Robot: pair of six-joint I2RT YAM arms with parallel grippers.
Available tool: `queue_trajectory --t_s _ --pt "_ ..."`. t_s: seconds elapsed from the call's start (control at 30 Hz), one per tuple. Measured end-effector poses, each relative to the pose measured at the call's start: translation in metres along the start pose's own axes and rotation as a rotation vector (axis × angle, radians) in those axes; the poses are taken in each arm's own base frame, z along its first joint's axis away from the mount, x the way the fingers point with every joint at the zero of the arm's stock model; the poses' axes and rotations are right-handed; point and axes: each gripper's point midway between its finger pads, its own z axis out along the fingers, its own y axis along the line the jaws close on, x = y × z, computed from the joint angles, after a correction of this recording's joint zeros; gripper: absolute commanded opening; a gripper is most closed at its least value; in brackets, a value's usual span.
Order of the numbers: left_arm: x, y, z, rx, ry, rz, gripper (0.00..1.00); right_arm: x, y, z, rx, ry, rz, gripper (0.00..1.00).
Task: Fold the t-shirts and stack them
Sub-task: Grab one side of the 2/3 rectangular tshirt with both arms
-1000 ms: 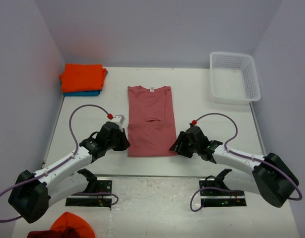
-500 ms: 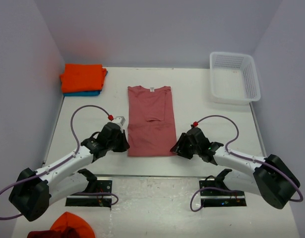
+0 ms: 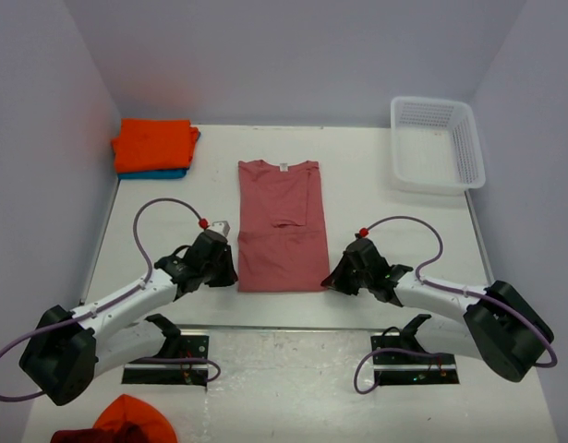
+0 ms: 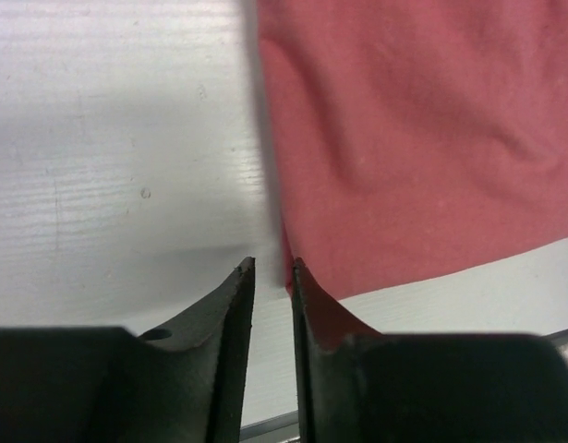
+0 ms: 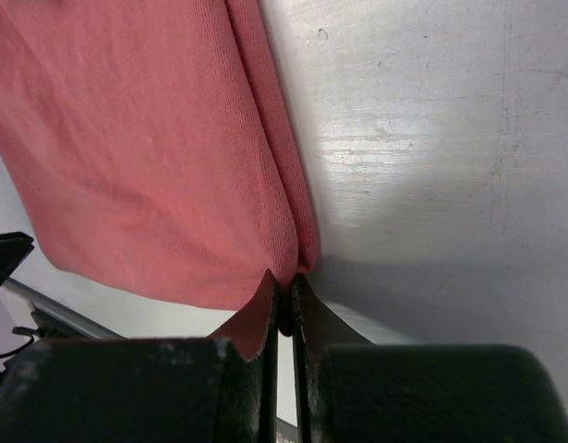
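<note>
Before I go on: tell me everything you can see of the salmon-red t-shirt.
The salmon-red t-shirt is soft knit cloth, folded lengthwise into a long rectangle, lying flat on the table, collar at the far end with a small white tag, a sleeve folded over its front. The right gripper is shut on its near right folded edge; the left gripper, narrowly open, sits at its near left corner.

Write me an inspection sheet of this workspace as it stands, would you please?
Surface: white table, light scuff marks.
Job's things: salmon-red t-shirt flat at centre, folded lengthwise; orange t-shirt stacked on teal-blue t-shirt, far left.
Clutter: white basket far right; orange and dark-red cloth near left base.
Grippers: left gripper slightly open at shirt's near left corner; right gripper shut on its near right edge.
Cables: purple cables loop above both arms.
Surroundings: lilac walls.
</note>
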Motion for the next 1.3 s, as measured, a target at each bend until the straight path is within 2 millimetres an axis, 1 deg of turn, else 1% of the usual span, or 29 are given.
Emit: queue_trajectory --t_s 0.07,0.13,0.2,0.23,0.3,0.37,0.47,0.53,0.6,0.7,0.8,1.13,1.23,1.3 --pt "0.003 0.004 0.0 -0.024 0.01 -0.009 0.3 0.0 0.0 0.0 0.0 0.0 0.0 0.0" --pt "0.005 0.007 -0.001 -0.038 0.015 -0.023 0.38 0.0 0.0 0.0 0.001 0.0 -0.001 0.0" --pt "0.006 0.008 -0.002 -0.043 0.016 -0.035 0.42 0.0 0.0 0.001 0.001 0.001 0.0 0.0" --pt "0.005 0.006 -0.005 -0.036 0.007 -0.048 0.47 0.0 0.0 0.001 -0.001 0.001 -0.001 0.0" --pt "0.002 0.004 -0.007 -0.024 -0.006 -0.057 0.52 0.0 0.0 0.001 -0.002 0.002 -0.001 0.0" --pt "-0.001 -0.001 -0.011 0.0 -0.022 -0.068 0.54 0.0 0.001 0.002 -0.005 0.002 -0.002 0.0" --pt "-0.004 -0.009 -0.015 0.042 -0.033 -0.088 0.54 0.0 0.002 0.003 -0.011 0.001 -0.004 0.0" --pt "-0.002 -0.014 -0.014 0.075 -0.026 -0.101 0.54 0.0 0.002 0.003 -0.012 0.003 -0.005 0.0" --pt "0.005 -0.016 -0.011 0.096 -0.002 -0.111 0.53 0.0 0.002 0.003 -0.012 0.003 -0.005 0.0" --pt "0.019 -0.013 -0.004 0.094 0.046 -0.12 0.53 0.0 0.003 0.003 -0.013 0.002 -0.006 0.0" --pt "0.025 -0.011 0.0 0.087 0.068 -0.128 0.54 0.0 0.002 0.003 -0.013 0.001 -0.006 0.0" --pt "0.026 -0.013 0.01 0.088 0.079 -0.128 0.54 0.0 0.002 0.002 -0.015 -0.001 -0.006 0.0" --pt "0.024 -0.016 0.013 0.104 0.073 -0.128 0.52 0.0 0.002 0.002 -0.015 -0.001 -0.006 0.0" --pt "0.024 -0.018 0.014 0.117 0.07 -0.132 0.47 0.0 0.002 0.002 -0.016 -0.001 -0.006 0.0"
